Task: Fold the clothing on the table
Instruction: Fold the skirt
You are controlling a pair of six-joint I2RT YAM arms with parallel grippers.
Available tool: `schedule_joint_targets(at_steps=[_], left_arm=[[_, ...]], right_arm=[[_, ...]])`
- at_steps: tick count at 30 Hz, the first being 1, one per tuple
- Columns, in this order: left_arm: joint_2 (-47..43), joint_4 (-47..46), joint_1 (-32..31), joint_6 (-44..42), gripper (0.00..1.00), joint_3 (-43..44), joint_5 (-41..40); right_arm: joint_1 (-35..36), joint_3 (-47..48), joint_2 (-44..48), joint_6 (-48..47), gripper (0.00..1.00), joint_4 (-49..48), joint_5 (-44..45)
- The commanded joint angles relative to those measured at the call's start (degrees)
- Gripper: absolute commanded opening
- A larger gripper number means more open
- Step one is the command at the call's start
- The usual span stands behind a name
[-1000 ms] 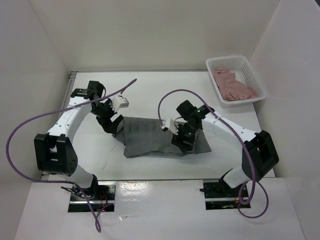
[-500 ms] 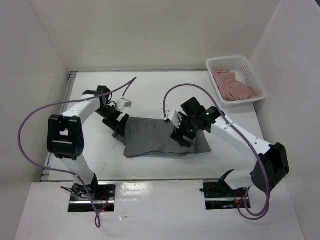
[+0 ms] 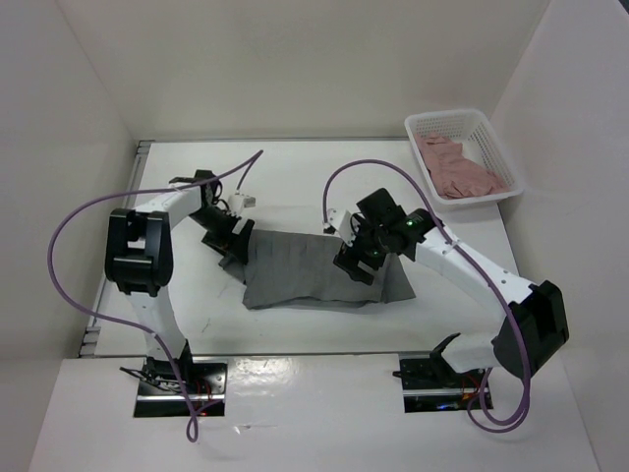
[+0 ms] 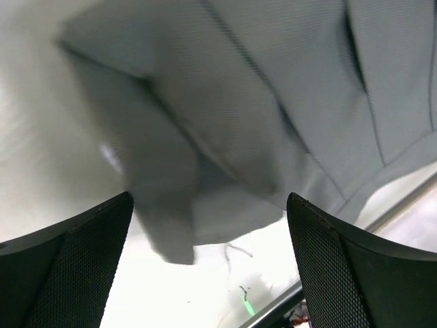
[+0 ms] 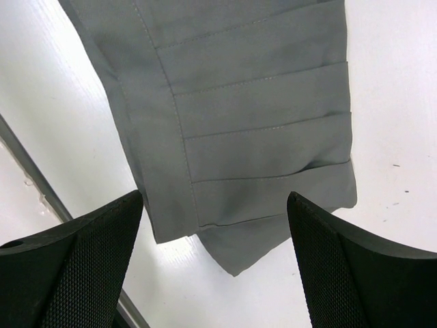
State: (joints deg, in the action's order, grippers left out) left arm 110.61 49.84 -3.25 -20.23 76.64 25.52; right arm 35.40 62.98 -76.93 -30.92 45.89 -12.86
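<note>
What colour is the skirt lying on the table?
The skirt is dark grey, with stitched pleats running across it. The right wrist view shows it best.

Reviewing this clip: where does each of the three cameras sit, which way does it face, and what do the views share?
Top external: fixed above and behind the arms, looking down on the table, skirt and basket; both arms show.
Left wrist: on the left wrist, looking down at the skirt's blurred edge; the open left gripper frames the bottom.
Right wrist: on the right wrist, looking down at the skirt's pleated corner; the open right gripper shows.
Shared: all three show skirt and table.
</note>
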Motion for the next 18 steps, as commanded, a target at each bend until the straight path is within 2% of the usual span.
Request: schedule_joint_targets(at_steps=[1, 8, 18], left_arm=[[-0.22, -1.42, 1.93, 1.42, 0.99, 2.11, -0.73], [0.49, 1.04, 5.88, -2.18, 0.99, 2.11, 7.50], [8.03, 5.61, 5.88, -12.72, 0.99, 0.35, 19.82]], right_arm=[[-0.42, 0.56, 2.66, 0.15, 0.90, -2.38, -0.67], [-0.94, 0.04, 4.33, 0.15, 0.90, -2.38, -0.67], [-0.94, 0.04, 4.86, 0.68, 0.90, -3.44, -0.67]])
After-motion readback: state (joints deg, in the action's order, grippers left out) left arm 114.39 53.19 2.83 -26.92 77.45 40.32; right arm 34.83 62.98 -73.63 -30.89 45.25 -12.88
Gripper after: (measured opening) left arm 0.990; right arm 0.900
